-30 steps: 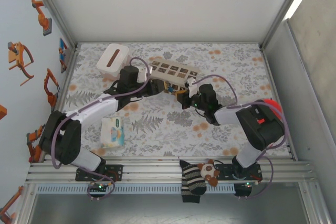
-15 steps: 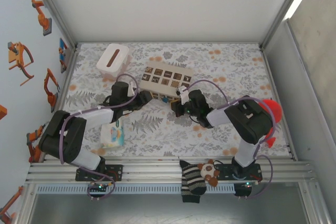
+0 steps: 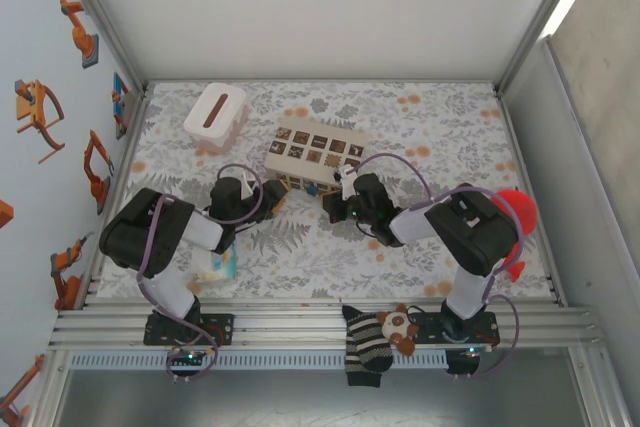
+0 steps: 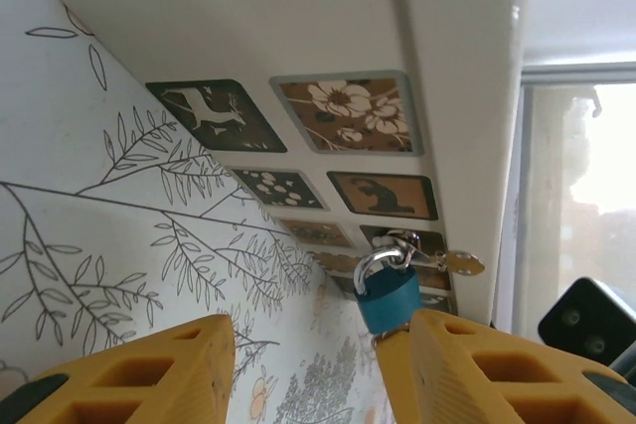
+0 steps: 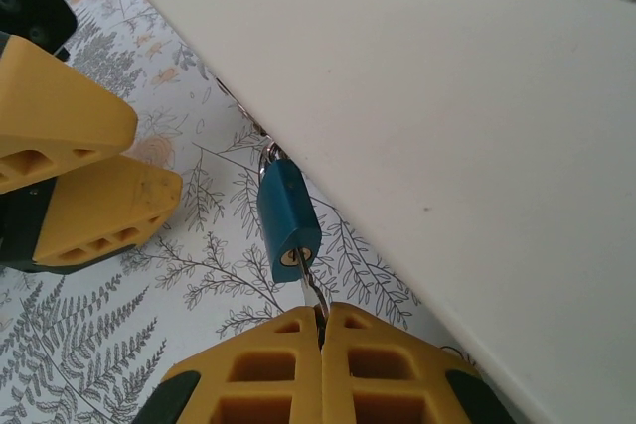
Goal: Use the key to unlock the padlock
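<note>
Jaws of the right gripper clamp the thin silver key, tip at the keyhole of the small blue padlock just ahead, shackle apparently still shut on the beige patterned box; the left gripper has its jaws apart, empty.

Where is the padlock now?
The padlock hangs at the edge of the box, centre of the right wrist view, just beyond the right fingers pinching the key.

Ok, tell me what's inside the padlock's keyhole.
A metal key runs into the keyhole of the blue padlock. Its tip is hidden inside the lock body, and its head is covered by the shut fingers of the right end effector.
</note>
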Available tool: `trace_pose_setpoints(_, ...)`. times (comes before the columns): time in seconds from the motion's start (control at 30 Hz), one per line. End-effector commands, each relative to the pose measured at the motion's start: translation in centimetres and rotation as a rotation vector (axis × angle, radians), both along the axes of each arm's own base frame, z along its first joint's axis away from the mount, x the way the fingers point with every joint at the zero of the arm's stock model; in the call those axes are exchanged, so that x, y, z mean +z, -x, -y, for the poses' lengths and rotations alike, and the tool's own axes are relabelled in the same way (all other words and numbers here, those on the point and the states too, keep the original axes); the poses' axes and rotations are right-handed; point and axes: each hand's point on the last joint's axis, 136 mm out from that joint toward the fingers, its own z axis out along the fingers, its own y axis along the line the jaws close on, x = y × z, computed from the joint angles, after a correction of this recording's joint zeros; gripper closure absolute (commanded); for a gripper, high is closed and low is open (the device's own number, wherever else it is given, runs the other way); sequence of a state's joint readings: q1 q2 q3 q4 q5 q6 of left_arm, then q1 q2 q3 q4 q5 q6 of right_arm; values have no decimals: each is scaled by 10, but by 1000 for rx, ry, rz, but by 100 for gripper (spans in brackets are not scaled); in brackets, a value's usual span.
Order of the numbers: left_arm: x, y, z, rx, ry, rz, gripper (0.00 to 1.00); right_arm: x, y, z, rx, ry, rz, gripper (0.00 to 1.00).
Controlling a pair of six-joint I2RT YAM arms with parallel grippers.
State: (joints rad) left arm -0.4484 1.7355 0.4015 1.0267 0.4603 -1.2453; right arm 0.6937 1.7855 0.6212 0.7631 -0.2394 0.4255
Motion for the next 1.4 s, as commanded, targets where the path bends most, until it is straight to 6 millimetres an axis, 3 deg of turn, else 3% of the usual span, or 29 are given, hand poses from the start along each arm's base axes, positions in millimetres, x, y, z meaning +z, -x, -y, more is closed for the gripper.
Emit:
trace_pose_setpoints(0.0, 24, -5, 9, 11, 87, 81, 51, 19, -2, -3, -28, -55, 34, 100)
trace_pose_setpoints(0.4, 21, -1, 20, -1, 39, 59, 53, 21, 3, -3, -33, -78, -4, 100)
trace_pose_setpoints(0.67, 18, 0, 44, -48, 41, 49, 54, 21, 6, -7, -30, -86, -36, 100)
trace_pose_setpoints(1.37, 5, 2, 59, -85, 19, 34, 59, 22, 14, -15, -57, -93, -141, 100)
